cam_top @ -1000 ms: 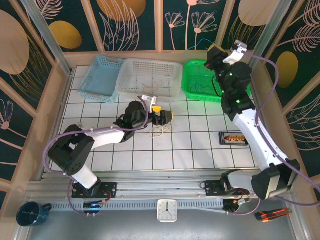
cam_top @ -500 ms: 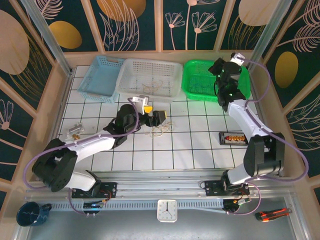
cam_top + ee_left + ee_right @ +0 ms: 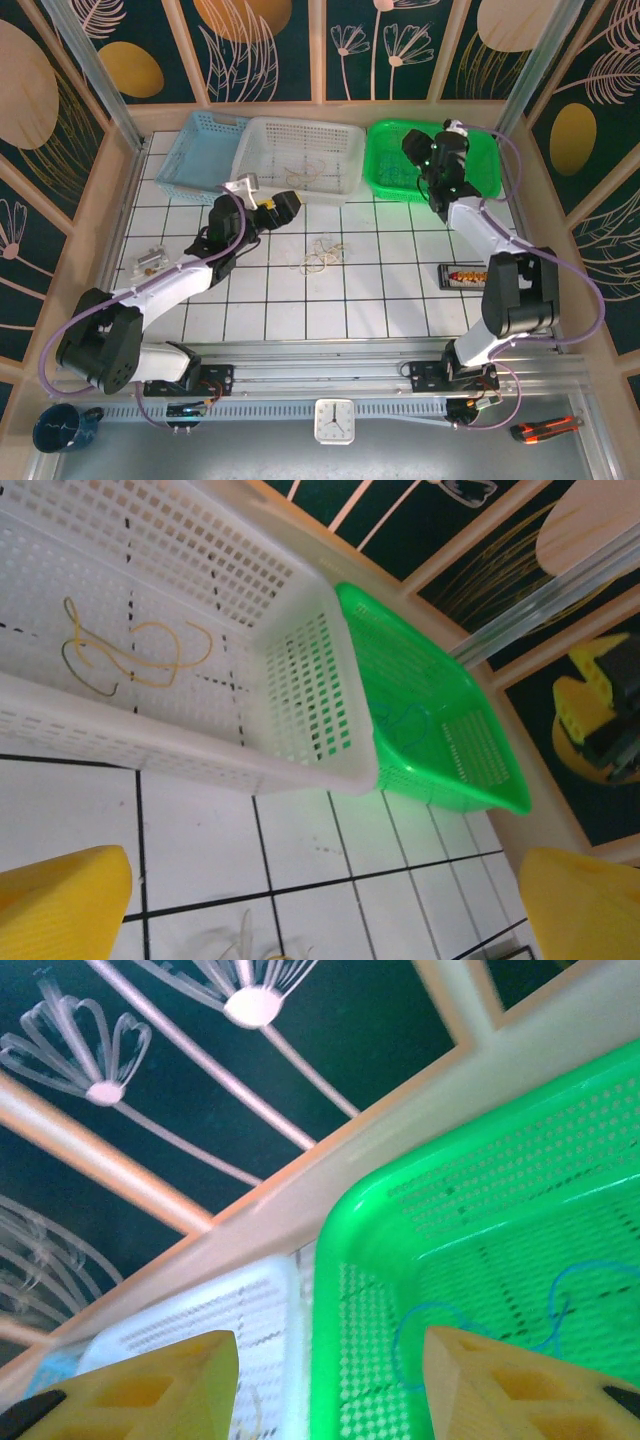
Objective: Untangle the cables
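Left tool (image 3: 283, 207) hangs wide open and empty above the counter (image 3: 400, 300) beside the white basket (image 3: 300, 680), right tool (image 3: 330, 1380) gapes empty over the green basket (image 3: 345, 1230); whitish cable tangle (image 3: 320, 256) lies on counter tiles, yellowish cables (image 3: 130, 650) in white basket, blue cable (image 3: 480, 1310) in green.

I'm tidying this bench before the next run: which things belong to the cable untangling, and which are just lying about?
Job: cable tangle on the table; yellowish cable in the white basket; blue cable in the green basket.
Lying about: clock; mug; knife; blue basket.
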Robot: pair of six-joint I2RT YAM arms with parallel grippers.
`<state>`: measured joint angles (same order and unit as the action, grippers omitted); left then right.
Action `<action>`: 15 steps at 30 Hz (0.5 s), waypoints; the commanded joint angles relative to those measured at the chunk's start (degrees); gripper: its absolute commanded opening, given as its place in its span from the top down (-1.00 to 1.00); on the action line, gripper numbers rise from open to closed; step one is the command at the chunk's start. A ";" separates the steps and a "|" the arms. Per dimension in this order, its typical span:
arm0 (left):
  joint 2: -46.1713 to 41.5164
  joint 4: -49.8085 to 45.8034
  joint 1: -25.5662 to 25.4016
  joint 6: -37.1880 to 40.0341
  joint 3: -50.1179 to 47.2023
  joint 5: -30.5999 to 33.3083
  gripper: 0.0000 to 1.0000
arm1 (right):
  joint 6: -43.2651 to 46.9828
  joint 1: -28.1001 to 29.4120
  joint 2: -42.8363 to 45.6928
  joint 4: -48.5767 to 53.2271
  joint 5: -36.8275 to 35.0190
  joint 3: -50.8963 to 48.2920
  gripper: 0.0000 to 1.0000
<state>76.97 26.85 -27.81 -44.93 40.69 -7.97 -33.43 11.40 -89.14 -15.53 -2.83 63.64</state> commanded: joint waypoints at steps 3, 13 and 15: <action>-0.23 -1.50 1.66 -2.30 4.35 -1.44 -0.98 | -1.32 5.28 6.93 -0.41 1.67 -4.07 -0.03; -0.55 -7.71 2.85 0.42 6.08 -1.83 -0.98 | 0.17 19.24 15.04 5.92 -4.25 -11.35 -0.04; -0.26 -8.99 2.85 1.55 6.13 -2.88 -0.98 | 0.77 22.16 15.70 7.54 -5.78 -12.35 -0.04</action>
<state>76.97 21.06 -25.39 -45.15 44.93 -8.88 -33.45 30.89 -75.26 -11.27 -4.91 52.75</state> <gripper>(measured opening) 0.988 0.518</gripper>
